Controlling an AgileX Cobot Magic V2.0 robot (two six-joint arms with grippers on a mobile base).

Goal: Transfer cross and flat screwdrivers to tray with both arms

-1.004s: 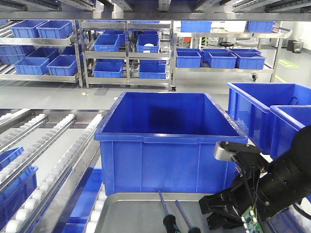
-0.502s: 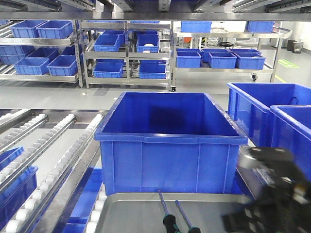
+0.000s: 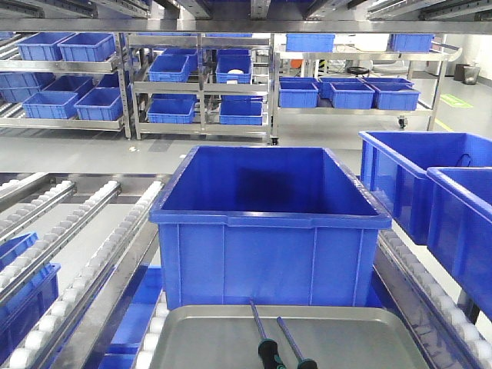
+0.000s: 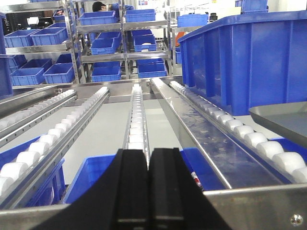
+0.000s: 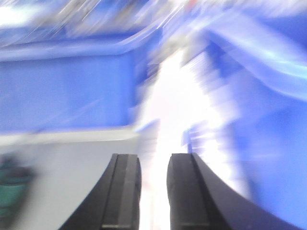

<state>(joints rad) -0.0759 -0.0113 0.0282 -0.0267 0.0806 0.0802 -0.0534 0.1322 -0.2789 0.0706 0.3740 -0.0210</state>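
On the tray lie two screwdrivers; right gripper seemingly parted

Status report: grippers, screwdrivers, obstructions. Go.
Left gripper shut, empty, beside the roller lane. Right gripper slightly open, empty, view blurred. Two screwdrivers lying side by side on the tray. Nothing blocking them.

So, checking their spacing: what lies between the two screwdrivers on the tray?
Nothing: the front view shows bare tray between the left screwdriver and the right screwdriver.
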